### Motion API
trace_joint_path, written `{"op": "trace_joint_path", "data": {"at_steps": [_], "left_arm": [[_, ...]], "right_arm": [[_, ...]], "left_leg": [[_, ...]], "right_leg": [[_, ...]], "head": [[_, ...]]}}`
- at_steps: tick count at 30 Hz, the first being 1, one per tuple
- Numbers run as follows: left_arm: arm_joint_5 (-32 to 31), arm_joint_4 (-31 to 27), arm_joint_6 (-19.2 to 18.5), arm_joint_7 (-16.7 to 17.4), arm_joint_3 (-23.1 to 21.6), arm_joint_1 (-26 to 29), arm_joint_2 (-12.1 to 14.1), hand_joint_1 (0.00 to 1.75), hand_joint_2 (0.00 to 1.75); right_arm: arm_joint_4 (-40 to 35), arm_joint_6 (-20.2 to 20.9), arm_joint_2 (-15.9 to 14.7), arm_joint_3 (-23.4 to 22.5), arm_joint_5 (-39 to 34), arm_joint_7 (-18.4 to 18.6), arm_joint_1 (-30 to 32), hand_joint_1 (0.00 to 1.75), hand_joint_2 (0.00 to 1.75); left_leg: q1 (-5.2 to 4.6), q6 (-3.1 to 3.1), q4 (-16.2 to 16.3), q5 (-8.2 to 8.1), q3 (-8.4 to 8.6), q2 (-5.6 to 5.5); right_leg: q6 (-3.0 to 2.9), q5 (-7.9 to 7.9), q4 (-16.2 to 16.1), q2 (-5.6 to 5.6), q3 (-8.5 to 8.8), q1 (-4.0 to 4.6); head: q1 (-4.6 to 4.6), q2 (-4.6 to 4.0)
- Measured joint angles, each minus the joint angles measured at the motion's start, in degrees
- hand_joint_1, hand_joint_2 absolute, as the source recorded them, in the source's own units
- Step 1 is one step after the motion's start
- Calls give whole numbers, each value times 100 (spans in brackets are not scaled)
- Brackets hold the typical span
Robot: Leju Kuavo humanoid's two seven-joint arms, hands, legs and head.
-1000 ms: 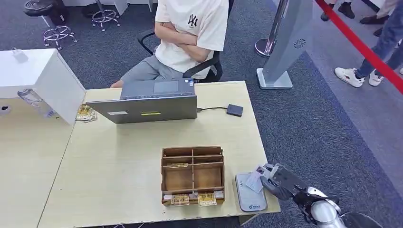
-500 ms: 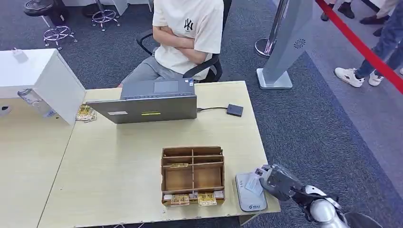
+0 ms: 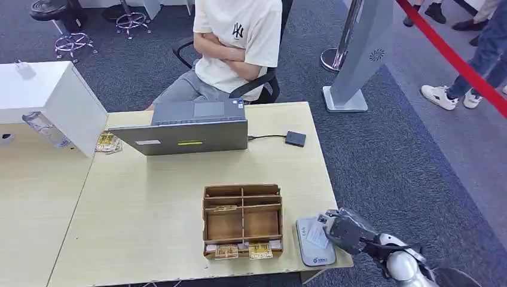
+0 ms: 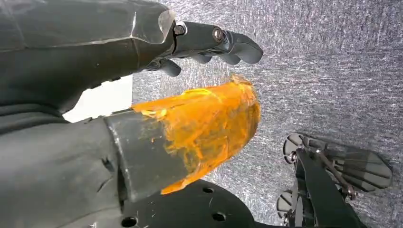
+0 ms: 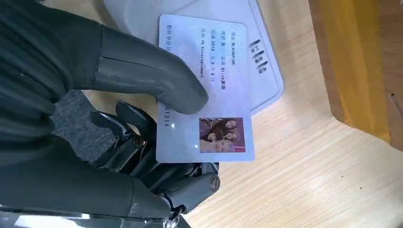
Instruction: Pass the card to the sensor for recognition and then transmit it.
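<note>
I've got the card (image 5: 205,90) pinched in my right hand (image 3: 342,229), thumb on its printed face and fingers (image 5: 142,156) underneath, so it stays flat for reading. It hangs over the grey sensor (image 3: 315,240) at the table's (image 3: 143,215) near right corner, beside the wooden organiser (image 3: 242,221); contact I can't judge. The right arm reaches in low from the side. My left hand (image 4: 142,118) hangs over carpet, holding nothing, fingers loosely apart.

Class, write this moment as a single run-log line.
right hand: holds card over sensor | left hand: holds nothing | step: recognition
</note>
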Motion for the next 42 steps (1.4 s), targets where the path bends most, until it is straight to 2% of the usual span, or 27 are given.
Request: {"op": "trace_joint_path", "data": {"at_steps": [15, 29, 42], "left_arm": [[85, 0, -24, 15, -9, 0, 0, 0, 0], [92, 0, -61, 177, -24, 4, -26, 0, 0], [162, 0, -57, 101, -63, 6, -28, 0, 0]], "right_arm": [[120, -457, -2, 256, 656, 354, -195, 175, 175], [310, -452, -2, 330, 774, 422, -338, 175, 175], [367, -479, 24, 339, 595, 337, -407, 175, 175]], "left_leg": [[0, 0, 0, 0, 5, 3], [1, 0, 0, 0, 18, 5], [1, 0, 0, 0, 28, 4]], "right_leg": [[0, 1, 0, 2, 4, 0], [0, 1, 0, 3, 16, 1], [1, 2, -1, 2, 29, 1]], "head": [[0, 0], [0, 0], [0, 0]]}}
